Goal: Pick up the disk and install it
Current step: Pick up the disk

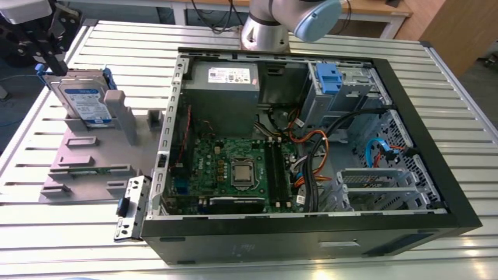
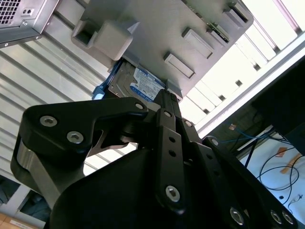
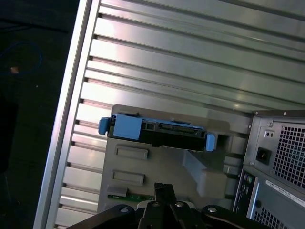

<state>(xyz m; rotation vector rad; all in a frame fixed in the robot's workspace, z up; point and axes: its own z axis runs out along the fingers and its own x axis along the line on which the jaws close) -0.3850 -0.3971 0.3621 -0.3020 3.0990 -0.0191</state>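
The disk (image 1: 81, 102), silver with a blue-and-white label and blue rails, stands on edge in a grey holder (image 1: 86, 163) at the exterior view's left, beside the open computer case (image 1: 459, 198). My gripper (image 1: 48, 61) hangs just above and in front of the disk's top edge, apart from it and holding nothing. In the first wrist view the disk (image 3: 159, 129) lies ahead of the gripper (image 3: 162, 187), whose black fingers meet at one tip. The second wrist view has the disk's label (image 2: 145, 83) just past the gripper (image 2: 164, 95).
The case lies open on a slatted metal table (image 1: 116, 35), with the motherboard, cables and a grey power supply (image 1: 225, 79) inside. A drive bay with a blue latch (image 1: 327, 79) sits at the case's far right. The arm's base (image 1: 265, 29) stands behind the case.
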